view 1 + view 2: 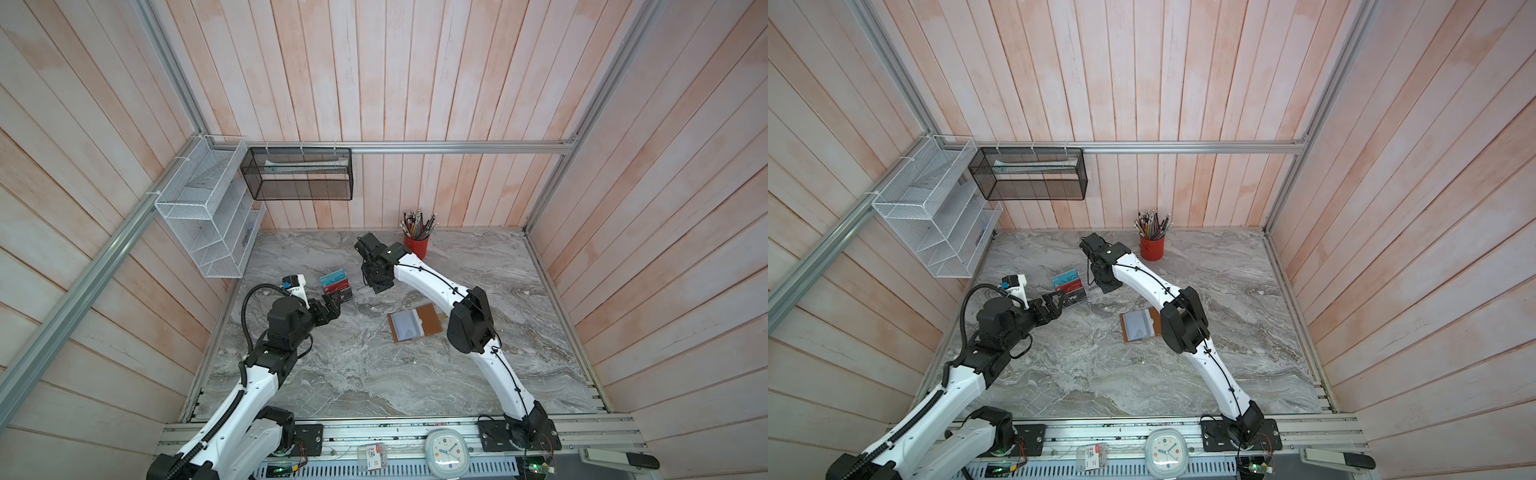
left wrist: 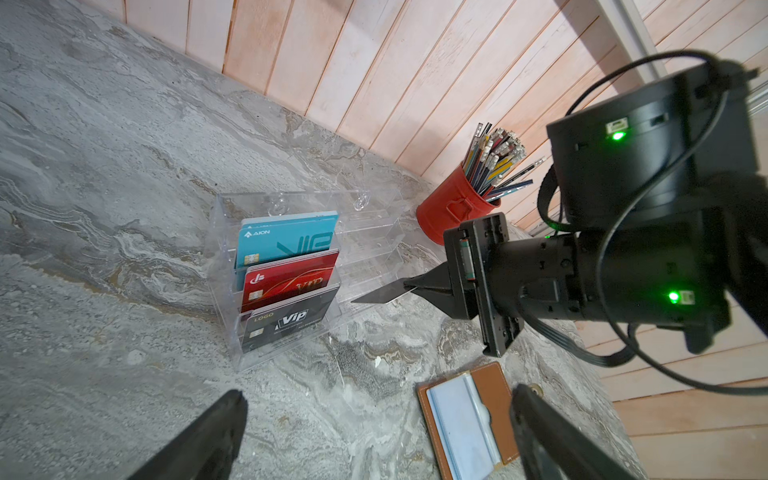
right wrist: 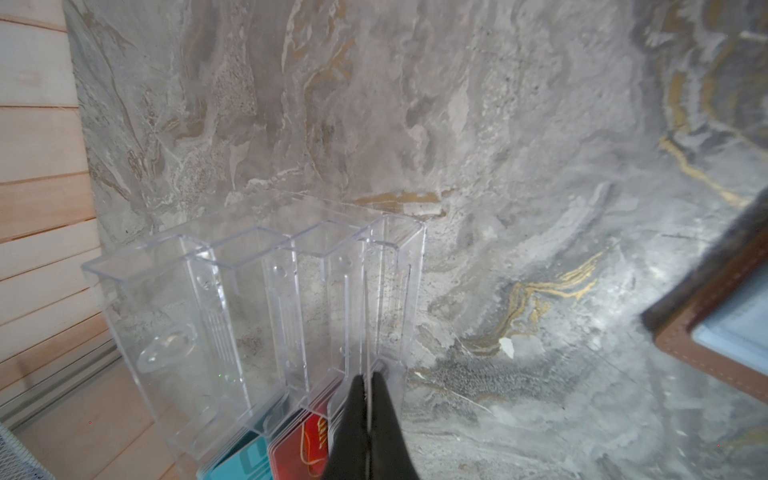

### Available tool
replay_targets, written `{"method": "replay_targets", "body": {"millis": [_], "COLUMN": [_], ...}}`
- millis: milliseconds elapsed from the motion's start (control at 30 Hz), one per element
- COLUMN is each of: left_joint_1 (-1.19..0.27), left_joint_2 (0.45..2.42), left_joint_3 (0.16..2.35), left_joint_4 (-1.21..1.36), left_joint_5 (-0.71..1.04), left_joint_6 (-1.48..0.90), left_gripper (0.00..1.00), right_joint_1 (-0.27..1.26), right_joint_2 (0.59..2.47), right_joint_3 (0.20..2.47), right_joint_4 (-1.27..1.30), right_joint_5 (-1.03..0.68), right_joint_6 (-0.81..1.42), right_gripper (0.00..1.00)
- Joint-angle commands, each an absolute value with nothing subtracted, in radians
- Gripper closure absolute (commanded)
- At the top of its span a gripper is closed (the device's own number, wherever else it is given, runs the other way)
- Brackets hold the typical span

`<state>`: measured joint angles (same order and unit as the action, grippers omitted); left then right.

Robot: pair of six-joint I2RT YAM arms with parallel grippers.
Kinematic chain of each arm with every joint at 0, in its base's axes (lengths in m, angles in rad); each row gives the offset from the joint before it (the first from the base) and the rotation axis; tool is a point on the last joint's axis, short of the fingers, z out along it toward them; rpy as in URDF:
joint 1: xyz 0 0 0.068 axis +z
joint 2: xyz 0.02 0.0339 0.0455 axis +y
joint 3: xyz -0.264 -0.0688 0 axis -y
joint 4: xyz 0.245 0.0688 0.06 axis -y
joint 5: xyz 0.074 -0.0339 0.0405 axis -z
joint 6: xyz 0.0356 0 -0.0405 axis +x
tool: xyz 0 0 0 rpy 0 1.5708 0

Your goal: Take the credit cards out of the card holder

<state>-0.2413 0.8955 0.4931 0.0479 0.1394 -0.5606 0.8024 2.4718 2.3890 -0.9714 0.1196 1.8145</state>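
Note:
The card holder [image 1: 415,322] [image 1: 1139,327] lies open on the marble table, tan leather with pale sleeves facing up [image 2: 465,415] [image 3: 706,332]. My right gripper [image 2: 409,286] [image 3: 369,380] is shut on a plain black credit card [image 2: 380,294], seen edge-on in the right wrist view [image 3: 367,324]. It holds the card pointing steeply down beside the front tier on the empty side of the clear acrylic rack [image 2: 374,232] [image 3: 249,291]. I cannot tell whether the card touches the rack. My left gripper [image 1: 337,302] [image 2: 374,432] is open and empty, just in front of the rack.
The rack [image 1: 336,286] holds teal [image 2: 286,241], red [image 2: 291,278] and black [image 2: 286,320] Vip cards. A red pencil cup [image 1: 416,245] stands by the back wall. White [image 1: 208,216] and black [image 1: 297,178] mesh baskets hang at the back left. A clock [image 1: 444,451] sits on the front rail.

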Motion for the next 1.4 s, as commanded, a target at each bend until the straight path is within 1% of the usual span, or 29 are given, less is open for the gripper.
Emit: {"method": "replay_targets", "body": {"millis": [0,367,1367], "left_joint_1": [-0.241,-0.242,-0.236], "left_joint_2": [0.897,0.89,0.877], "left_joint_3": [0.494,0.482,0.459], "left_joint_4": [0.076,0.074,0.079], "left_joint_5": [0.15,0.15,0.152], "left_joint_6": [-0.546,-0.543,-0.534], "left_gripper": [0.0,0.0,0.0], "right_joint_1": [0.799,0.808,0.819], "right_joint_2": [2.467,2.502,2.518], "right_joint_3": [2.405,2.416,2.392], "right_joint_4": [-1.025,-1.012,-0.982], "right_joint_5": [0.153,0.136,0.124], "right_joint_6": [1.825,1.832,1.853], "right_gripper": [1.0,1.0,1.0]}}
